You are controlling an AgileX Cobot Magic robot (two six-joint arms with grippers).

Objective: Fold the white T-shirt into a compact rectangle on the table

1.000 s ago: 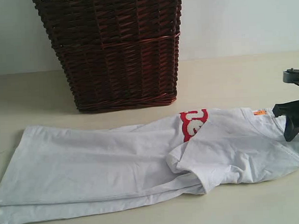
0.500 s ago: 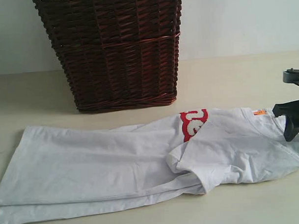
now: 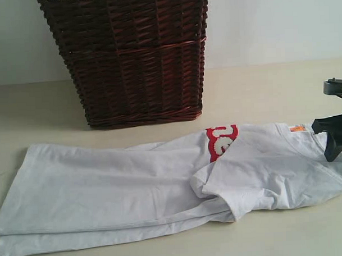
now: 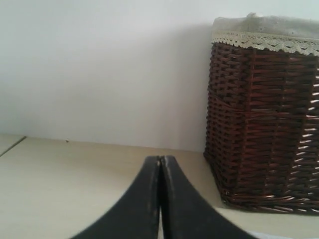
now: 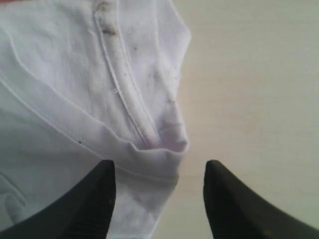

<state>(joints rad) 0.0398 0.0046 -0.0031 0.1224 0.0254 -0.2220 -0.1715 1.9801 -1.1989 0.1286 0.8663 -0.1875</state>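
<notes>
Hovering right tool [image 5: 159, 167] open over collar-end edge of white T-shirt [image 3: 134, 191] | shirt's long axis runs along desk [image 3: 259, 85] toward left arm's side | left tool [image 4: 160, 164] closed, empty, farther off

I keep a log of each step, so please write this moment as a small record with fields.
shirt: white T-shirt lies on the table, partly folded, one sleeve turned in
basket: wicker basket stands behind the shirt, with a lace-trimmed liner
left gripper: shut, holds nothing
right gripper: open, over the shirt's collar end
</notes>
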